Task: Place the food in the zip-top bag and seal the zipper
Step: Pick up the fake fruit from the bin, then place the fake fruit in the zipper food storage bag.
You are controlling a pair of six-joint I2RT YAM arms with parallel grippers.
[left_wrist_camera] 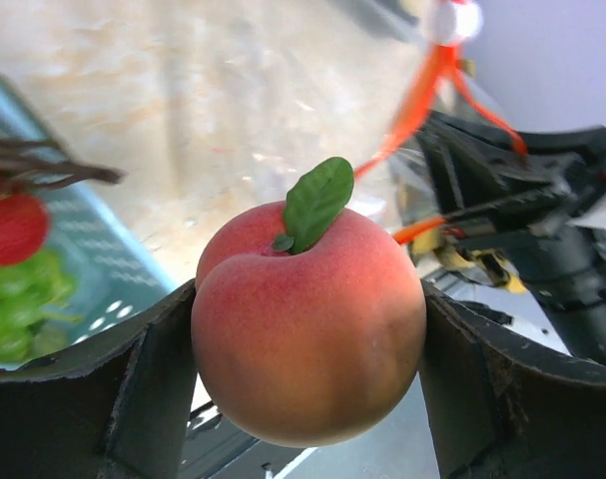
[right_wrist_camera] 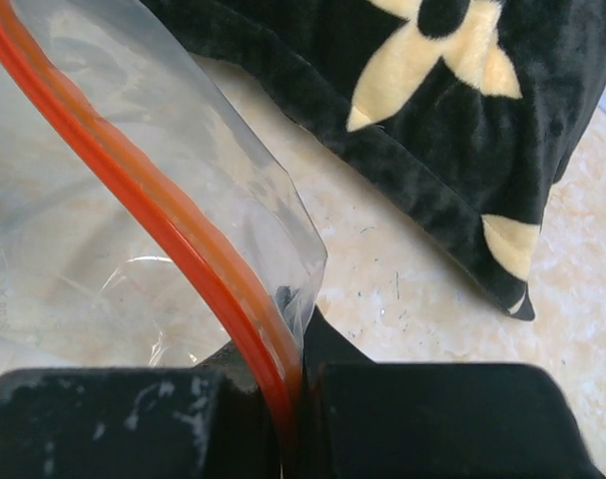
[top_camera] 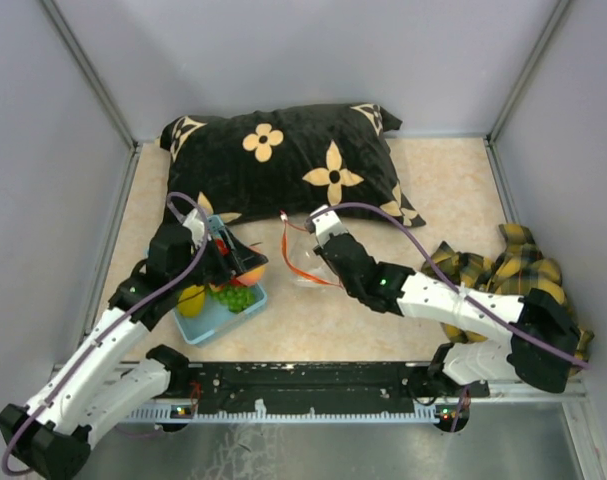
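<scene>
The peach (left_wrist_camera: 312, 299), green leaf on top, fills the left wrist view, clamped in the left gripper (left_wrist_camera: 307, 349). Past it sits the blue basket (left_wrist_camera: 103, 274) with a strawberry (left_wrist_camera: 11, 225) and green grapes (left_wrist_camera: 18, 299). The right wrist view shows close up the right gripper (right_wrist_camera: 301, 399) pinched tight on the red zipper (right_wrist_camera: 173, 235) of the clear bag (right_wrist_camera: 93, 150), with a black pillow (right_wrist_camera: 432, 130) with cream flowers behind. The top view alone shows the bag held mid-table, near the peach, and a yellow plaid cloth (top_camera: 503, 275) by the right arm.
</scene>
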